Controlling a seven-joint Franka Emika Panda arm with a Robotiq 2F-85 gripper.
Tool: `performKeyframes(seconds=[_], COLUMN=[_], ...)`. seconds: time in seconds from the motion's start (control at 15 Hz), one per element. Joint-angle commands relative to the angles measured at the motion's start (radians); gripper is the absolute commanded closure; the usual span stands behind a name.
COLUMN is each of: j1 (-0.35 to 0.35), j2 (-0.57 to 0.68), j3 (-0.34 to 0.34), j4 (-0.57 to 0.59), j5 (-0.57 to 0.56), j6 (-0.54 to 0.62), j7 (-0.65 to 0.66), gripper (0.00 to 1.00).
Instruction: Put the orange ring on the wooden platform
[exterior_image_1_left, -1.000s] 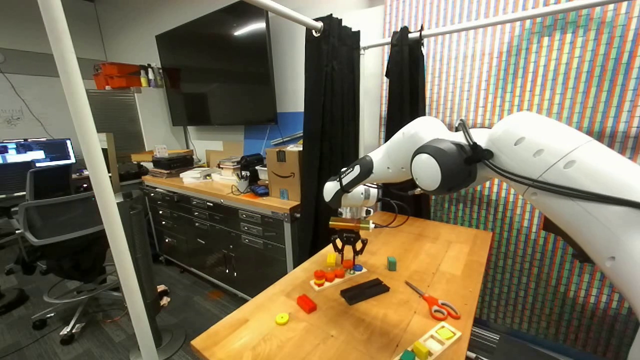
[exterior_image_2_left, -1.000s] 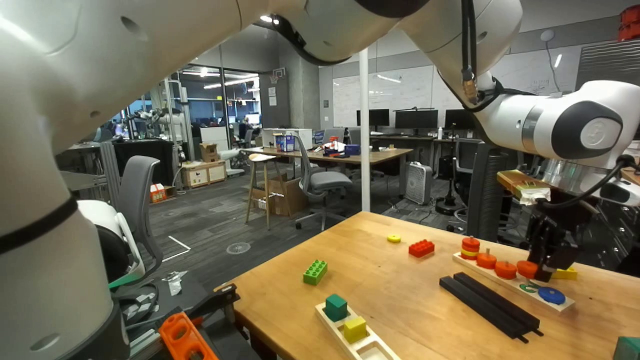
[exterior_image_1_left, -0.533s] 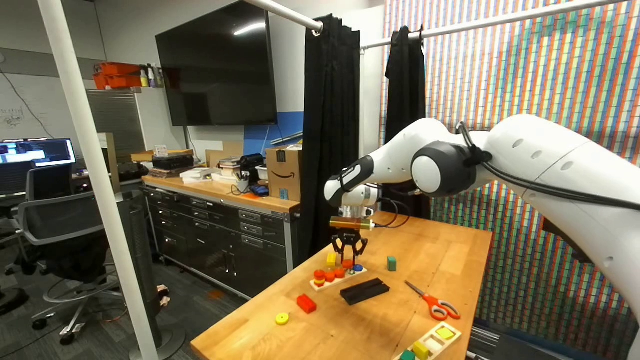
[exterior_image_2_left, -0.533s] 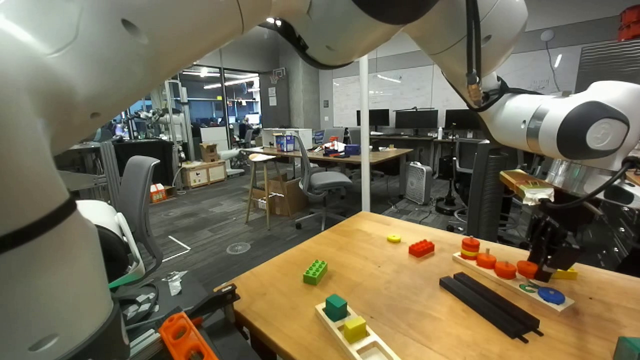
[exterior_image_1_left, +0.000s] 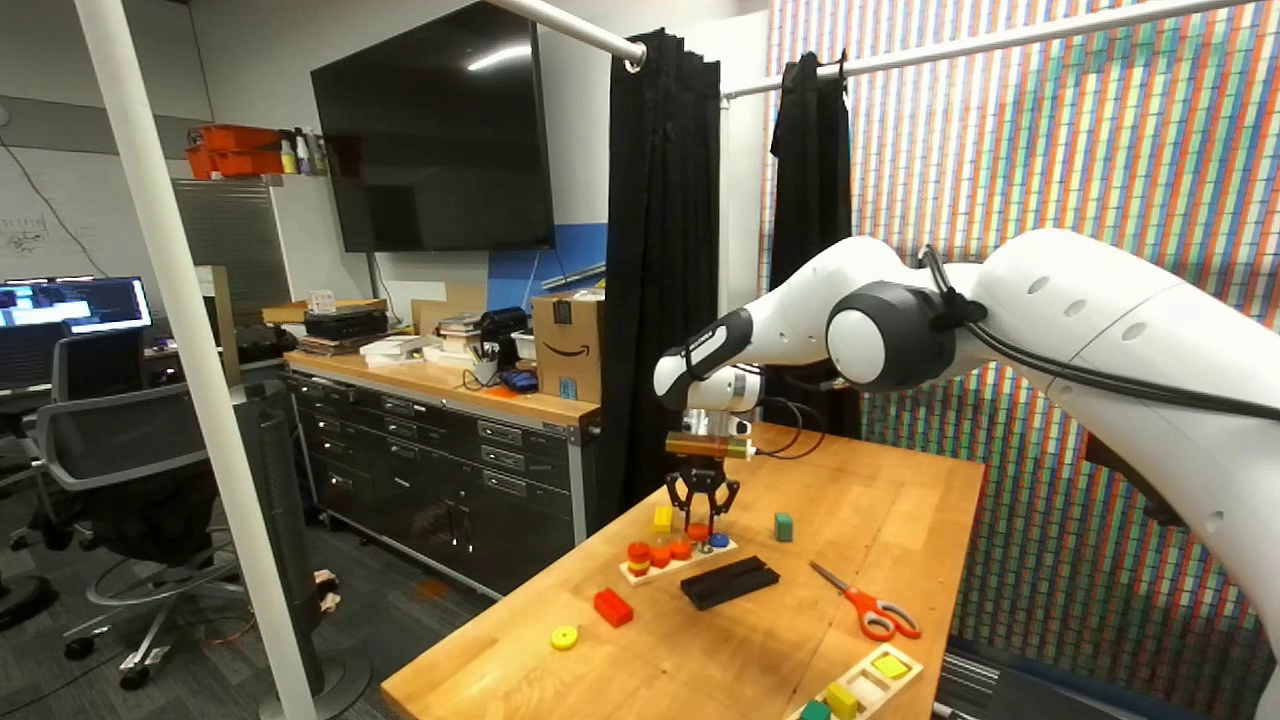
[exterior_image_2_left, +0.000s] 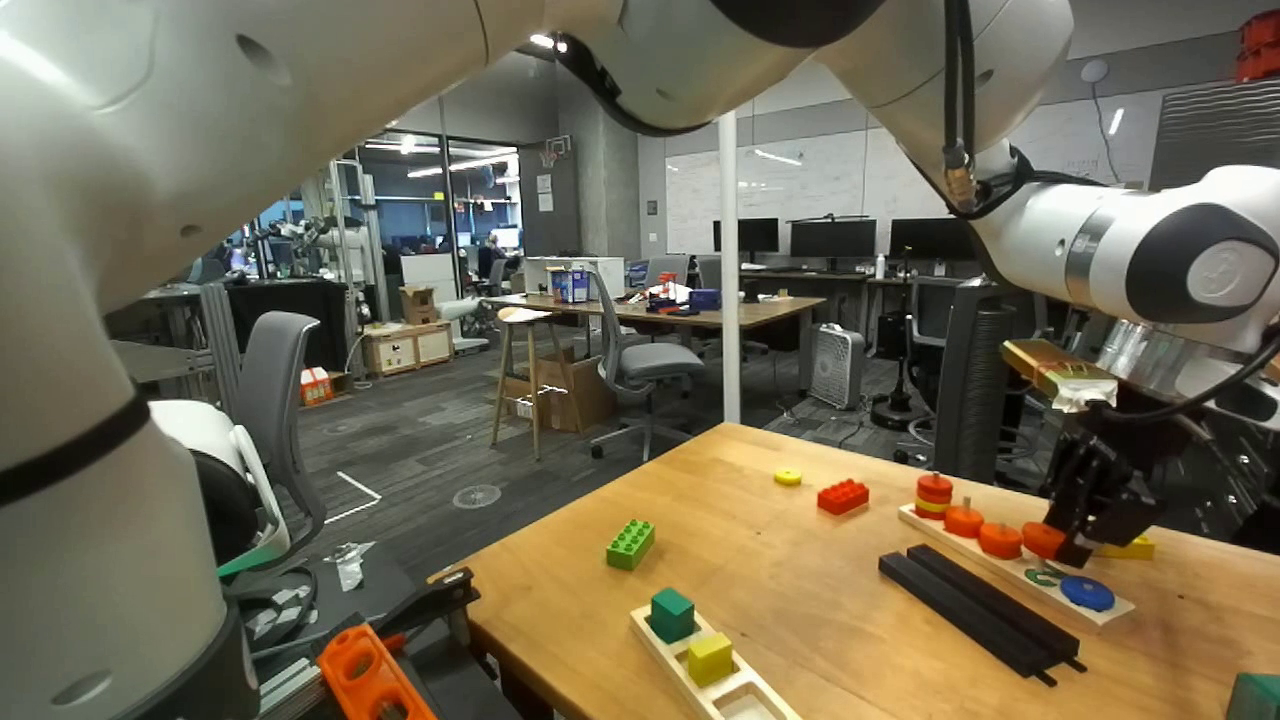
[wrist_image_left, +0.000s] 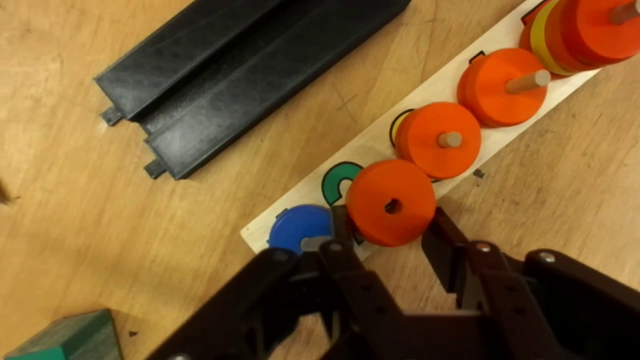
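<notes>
- Orange ring (wrist_image_left: 390, 182) is pinched snug in the gripper (wrist_image_left: 389, 223), 12 o'clock from its body in wrist view
- it's held over the wooden platform (wrist_image_left: 367, 147), blue disc (wrist_image_left: 295, 225) around 8:30 from it

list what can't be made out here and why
Wrist view: whatever lies beneath the gripped orange ring, which covers it.
Wrist view: full shape of the green printed mark; the orange ring overlaps it.
Wrist view: part of the blue ring, behind the gripper.
Both exterior views: one end of the wooden block tray, cut off by the bottom edge.
An exterior view: text on the computer monitor, too small to read.
</notes>
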Motion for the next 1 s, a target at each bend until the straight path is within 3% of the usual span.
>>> performKeyframes(seconds=[0.0,0.93], j1=[-0.012,-0.011], j2=[0.01,-0.033], j3=[0.012,0.027], j4=[0.023,-0.028], j5=[0.027,0.026], j6=[-0.035,-0.014], j7=[-0.027,-0.073], gripper=[0.77,0.77])
